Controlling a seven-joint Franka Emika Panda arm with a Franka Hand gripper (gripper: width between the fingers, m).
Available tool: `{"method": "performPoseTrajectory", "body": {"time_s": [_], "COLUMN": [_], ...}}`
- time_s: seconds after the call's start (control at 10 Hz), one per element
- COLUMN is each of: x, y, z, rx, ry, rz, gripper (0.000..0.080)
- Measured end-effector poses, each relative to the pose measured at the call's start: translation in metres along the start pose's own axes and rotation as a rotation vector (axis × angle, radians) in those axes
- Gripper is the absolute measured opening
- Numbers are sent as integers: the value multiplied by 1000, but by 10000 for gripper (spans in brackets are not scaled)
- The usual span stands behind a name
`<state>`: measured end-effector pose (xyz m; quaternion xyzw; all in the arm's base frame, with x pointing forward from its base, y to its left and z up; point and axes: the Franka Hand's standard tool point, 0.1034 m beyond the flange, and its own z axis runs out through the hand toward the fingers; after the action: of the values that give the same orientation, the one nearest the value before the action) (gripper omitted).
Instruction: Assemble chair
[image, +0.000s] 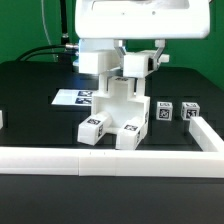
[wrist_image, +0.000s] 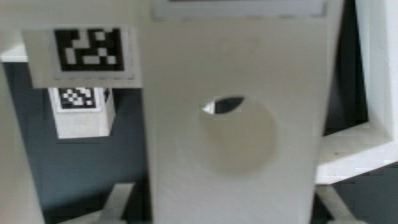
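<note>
chair (image: 118, 102) sits mid-table behind the rail (image: 110, 155), marker board (image: 76, 98) just beside it; gripper (image: 136, 62) is pinched onto its top part. Rigid matte plastic, probably light, not fragile (smooth faces may slip), so grab thin panel edges. Long axis vertical, tagged feet face the rail.

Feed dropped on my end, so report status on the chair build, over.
Gripper shut on level top bar. Chair part built, standing. Two loose blocks beside it, nothing blocking.
</note>
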<state>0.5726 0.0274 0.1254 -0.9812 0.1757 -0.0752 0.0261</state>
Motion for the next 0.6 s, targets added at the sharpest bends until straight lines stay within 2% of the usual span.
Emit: {"method": "performPoseTrajectory", "body": {"time_s": [0.6], "x": [0], "y": [-1], "z": [0], "rx": [0], "ry": [1], "rz": [-62], "gripper": [285]}}
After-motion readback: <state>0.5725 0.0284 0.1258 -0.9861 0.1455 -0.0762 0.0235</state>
